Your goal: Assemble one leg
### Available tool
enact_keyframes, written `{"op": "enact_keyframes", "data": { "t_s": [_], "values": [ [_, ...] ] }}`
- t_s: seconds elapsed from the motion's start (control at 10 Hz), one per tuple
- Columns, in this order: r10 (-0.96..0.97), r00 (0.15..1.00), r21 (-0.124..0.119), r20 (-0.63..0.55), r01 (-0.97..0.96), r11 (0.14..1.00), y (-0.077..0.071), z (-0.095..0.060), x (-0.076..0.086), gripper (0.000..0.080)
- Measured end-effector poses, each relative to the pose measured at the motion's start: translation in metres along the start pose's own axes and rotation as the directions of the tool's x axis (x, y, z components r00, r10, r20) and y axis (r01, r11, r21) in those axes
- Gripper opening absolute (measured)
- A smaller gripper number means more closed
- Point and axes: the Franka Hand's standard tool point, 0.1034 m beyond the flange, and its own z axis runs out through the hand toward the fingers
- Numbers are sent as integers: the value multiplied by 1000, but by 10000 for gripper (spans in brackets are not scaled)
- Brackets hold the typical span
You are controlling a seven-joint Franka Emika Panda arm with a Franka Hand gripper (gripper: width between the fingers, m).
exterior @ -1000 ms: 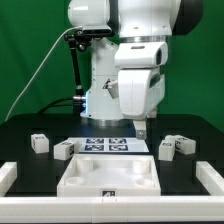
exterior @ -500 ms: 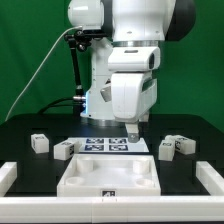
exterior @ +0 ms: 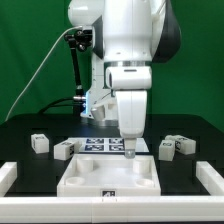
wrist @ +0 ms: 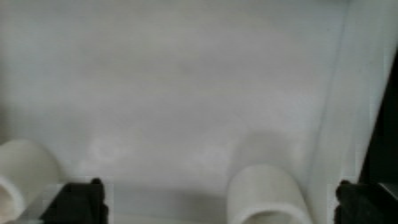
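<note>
Several small white legs with black-and-white tags lie on the black table: two at the exterior view's left and two at its right. My gripper hangs over the back edge of the large white panel, apart from every leg. In the wrist view my gripper is open and empty. Its dark fingertips stand wide apart over the panel's white surface. Two rounded white bumps of the panel show beneath.
The marker board lies behind the panel, under the arm. White rails stand at the table's left edge and right edge. The arm's base and a black camera pole stand at the back.
The arm's wrist has turned and swung toward the exterior view's left, bringing the gripper from the marker board's right end to over the panel's back edge. The legs have not moved.
</note>
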Motion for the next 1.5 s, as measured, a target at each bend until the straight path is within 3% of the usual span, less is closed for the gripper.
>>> {"op": "enact_keyframes", "data": {
  "t_s": [0.2,1.2,1.3,1.5],
  "values": [
    [22,1000,14,-1,-22,1000,-6,9,-9,650],
    [93,996,9,0,-93,996,-5,8,-10,650],
    [165,986,3,-2,-165,986,-10,4,-3,650],
    [248,969,18,2,-248,969,-25,-1,18,650]
  ]
}}
